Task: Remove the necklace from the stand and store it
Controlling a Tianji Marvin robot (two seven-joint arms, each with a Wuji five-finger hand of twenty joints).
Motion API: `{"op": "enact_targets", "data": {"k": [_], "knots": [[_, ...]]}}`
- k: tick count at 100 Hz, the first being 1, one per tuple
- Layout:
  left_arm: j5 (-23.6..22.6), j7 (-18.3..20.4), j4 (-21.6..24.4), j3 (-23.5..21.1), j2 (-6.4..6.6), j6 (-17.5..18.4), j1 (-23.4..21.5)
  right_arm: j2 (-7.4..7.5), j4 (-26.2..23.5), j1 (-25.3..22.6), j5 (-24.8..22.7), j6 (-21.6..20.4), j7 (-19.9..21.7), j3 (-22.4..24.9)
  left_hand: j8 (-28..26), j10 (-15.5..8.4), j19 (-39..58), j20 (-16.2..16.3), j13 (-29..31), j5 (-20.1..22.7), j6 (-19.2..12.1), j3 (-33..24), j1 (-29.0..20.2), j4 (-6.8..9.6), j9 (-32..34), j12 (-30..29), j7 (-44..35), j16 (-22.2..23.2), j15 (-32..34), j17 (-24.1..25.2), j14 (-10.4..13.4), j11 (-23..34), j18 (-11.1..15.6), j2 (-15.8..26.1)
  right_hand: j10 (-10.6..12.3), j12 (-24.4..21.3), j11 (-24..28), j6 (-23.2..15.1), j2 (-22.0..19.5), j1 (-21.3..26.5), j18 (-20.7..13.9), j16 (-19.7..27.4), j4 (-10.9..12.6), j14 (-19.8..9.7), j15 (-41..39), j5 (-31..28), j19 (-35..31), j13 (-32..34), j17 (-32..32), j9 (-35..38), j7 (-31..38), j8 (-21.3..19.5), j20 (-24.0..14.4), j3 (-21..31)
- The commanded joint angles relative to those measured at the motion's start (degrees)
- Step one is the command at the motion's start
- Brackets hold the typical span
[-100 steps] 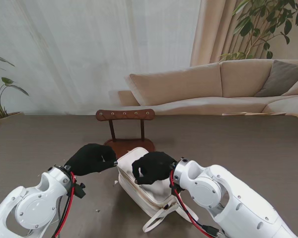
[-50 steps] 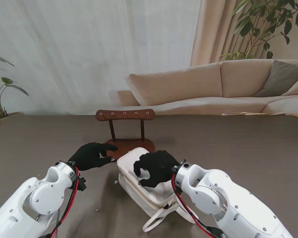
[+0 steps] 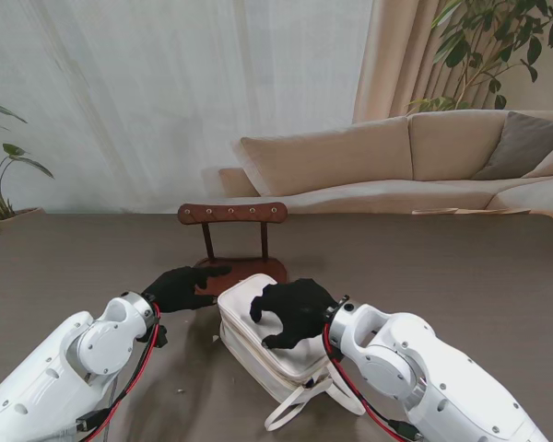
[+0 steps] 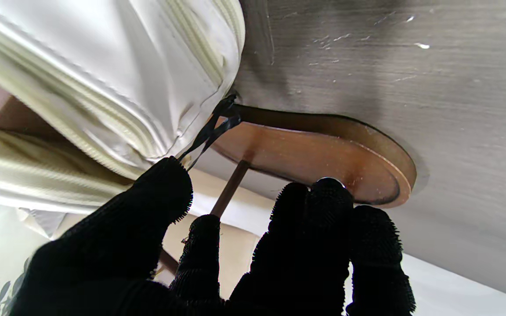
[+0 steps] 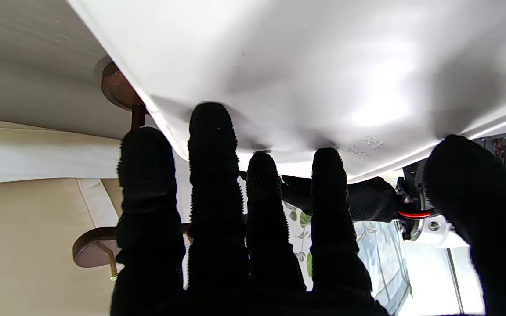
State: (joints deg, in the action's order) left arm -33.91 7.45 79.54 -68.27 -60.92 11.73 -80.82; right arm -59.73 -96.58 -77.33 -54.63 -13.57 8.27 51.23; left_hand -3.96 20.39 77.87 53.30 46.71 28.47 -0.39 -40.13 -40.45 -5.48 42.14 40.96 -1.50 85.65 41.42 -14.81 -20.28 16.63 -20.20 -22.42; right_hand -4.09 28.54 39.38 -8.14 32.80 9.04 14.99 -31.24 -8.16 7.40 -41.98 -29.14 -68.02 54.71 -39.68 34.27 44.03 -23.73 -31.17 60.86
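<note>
White pouch [image 3: 267,336], low centre, bears faint unreadable print under the spread, empty right hand [image 3: 293,310]. Left hand [image 3: 186,286] is open by a black necklace cord [image 4: 211,129] beside the wooden stand [image 3: 232,214].

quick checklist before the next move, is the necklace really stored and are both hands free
1. Necklace off the stand: ok, nothing hangs from its hooks.
2. Necklace inside the white pouch: cannot tell, no view shows it.
3. Pouch zipped: cannot tell; zipper teeth show in the left wrist view, but the right robot hand covers the top.
4. Left robot hand free: ok, open, though a thin black cord runs from the pouch corner to its thumb.
5. Right robot hand: ok, open, fingers spread against the pouch.
6. Pouch clear of the stand base: not ok, touching.
</note>
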Motion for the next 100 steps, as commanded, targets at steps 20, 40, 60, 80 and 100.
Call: {"op": "enact_targets", "data": {"k": [20,40,60,80,100], "knots": [[2.88,-0.69,-7.24,3.72,-1.20,0.62,5.56,0.72,-0.11,-1.01,-3.99,-0.16,0.95,-0.56,1.60,0.43,-0.45,1.29,-0.38,-2.63,-1.44,0.07,0.76,2.41,-1.89,1.35,2.10,2.48,3.28,1.09,0.33,1.53,1.79,1.46,-0.80,-1.40,-1.29,2.38,0.61,-3.38,3.88,6.14,0.19,4.60,11.54,5.00,5.74,-8.41,17.20,-5.35,-2.08,2.39,-0.82,-6.67],[7.15,-2.38,-13.52,7.18,-2.37,2.56,9.71,0.91,1.09,-1.58,-5.57,-1.88,-0.68,-0.56,0.90,0.68,-0.10,2.03,-0.44,-1.20,-3.59,-0.74,0.45,2.16,-2.64,3.01,0.50,4.03,5.83,0.85,1.29,2.77,1.72,1.18,-0.01,-1.35,-0.91,1.84,3.16,-4.22,3.35,6.05,-0.49,3.89,11.19,4.29,6.03,-7.21,16.94,-3.89,-1.47,2.52,-1.29,-4.60],[13.96,-1.46,-18.49,10.02,-3.53,5.93,12.90,0.72,2.28,-2.18,-4.28,-3.72,-2.25,0.64,-2.51,0.62,-0.67,2.73,-2.43,0.17,-6.05,-1.98,-2.12,1.82,-5.02,5.23,-4.79,4.31,8.64,2.24,3.31,3.83,2.54,0.01,0.59,-0.81,0.09,0.76,6.33,-3.55,2.58,5.59,-1.15,3.00,9.95,1.48,4.74,-4.63,15.29,-0.96,0.57,1.96,-1.73,0.03],[17.62,0.47,-21.05,12.13,-4.00,7.88,14.99,0.68,2.76,-2.16,-1.49,-4.63,-0.80,1.29,-2.20,0.50,-0.66,3.28,-3.37,1.23,-7.19,-3.09,-2.85,1.24,-5.26,7.87,-4.14,4.31,12.36,2.44,5.41,5.64,3.09,-0.65,1.41,-0.38,0.48,0.19,8.33,-2.28,2.38,5.43,-1.35,2.62,9.76,1.42,4.61,-4.29,15.49,-0.20,1.59,1.31,-1.61,2.01],[19.97,2.16,-23.48,14.57,-4.37,8.95,16.72,0.62,3.52,-2.15,-1.22,-5.20,-1.58,1.16,-0.84,0.52,-0.73,3.44,-3.51,2.05,-8.16,-3.29,-4.15,1.14,-5.03,9.51,-1.71,4.31,14.62,2.47,6.67,6.61,3.10,-0.99,1.85,-0.26,0.47,-0.30,9.59,-1.97,2.01,5.28,-1.61,2.28,9.52,0.84,4.41,-3.49,15.20,0.97,1.97,1.03,-1.54,3.63]]}}
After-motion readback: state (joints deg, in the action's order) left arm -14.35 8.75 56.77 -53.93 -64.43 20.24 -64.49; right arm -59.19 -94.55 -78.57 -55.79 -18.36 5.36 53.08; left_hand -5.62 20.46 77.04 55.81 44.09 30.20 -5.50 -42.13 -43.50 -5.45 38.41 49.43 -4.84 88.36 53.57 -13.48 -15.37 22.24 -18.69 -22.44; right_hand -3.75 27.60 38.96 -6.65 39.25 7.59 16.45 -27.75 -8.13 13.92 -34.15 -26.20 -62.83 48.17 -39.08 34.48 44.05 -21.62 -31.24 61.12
